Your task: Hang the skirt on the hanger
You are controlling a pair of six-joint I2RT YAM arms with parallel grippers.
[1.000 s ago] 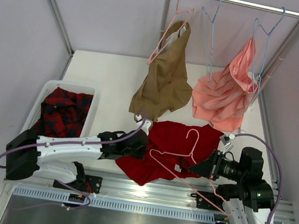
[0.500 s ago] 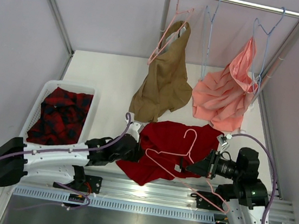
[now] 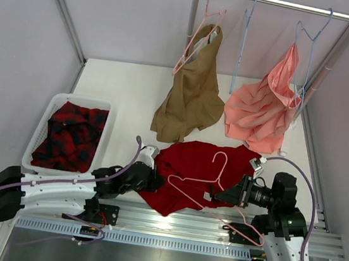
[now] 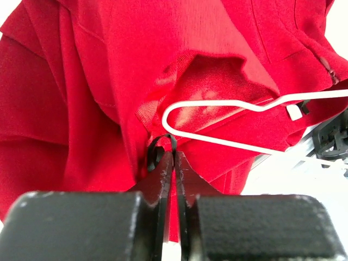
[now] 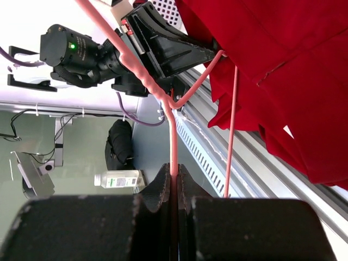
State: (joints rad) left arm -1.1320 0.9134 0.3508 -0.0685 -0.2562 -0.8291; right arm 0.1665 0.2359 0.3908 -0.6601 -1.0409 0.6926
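Observation:
The deep-red skirt (image 3: pixel 199 165) lies crumpled on the table's near edge. The pale-pink hanger (image 3: pixel 201 180) rests slanted across it, hook toward the back. My left gripper (image 3: pixel 151 177) sits at the skirt's left edge. In the left wrist view its jaws (image 4: pixel 173 155) are almost together, pinching a small black loop (image 4: pixel 157 145) sewn to the skirt (image 4: pixel 109 81). One rounded end of the hanger (image 4: pixel 206 104) lies just beyond that loop, against a fold of the cloth. My right gripper (image 3: pixel 220 195) is shut on the hanger's wire (image 5: pixel 174 136), with the skirt (image 5: pixel 283 60) to its left.
A white basket (image 3: pixel 83 99) at the left holds a red-and-black plaid garment (image 3: pixel 69 133). On the rail (image 3: pixel 279 2) at the back hang a tan garment (image 3: pixel 191 97), a salmon-pink garment (image 3: pixel 259 118) and a bare light-blue hanger (image 3: pixel 242 49). A metal rail (image 3: pixel 169 222) runs along the near edge.
My left arm has drawn back to the left and toward the near edge, still at the skirt's left edge. My right gripper has carried the hanger a little to the left.

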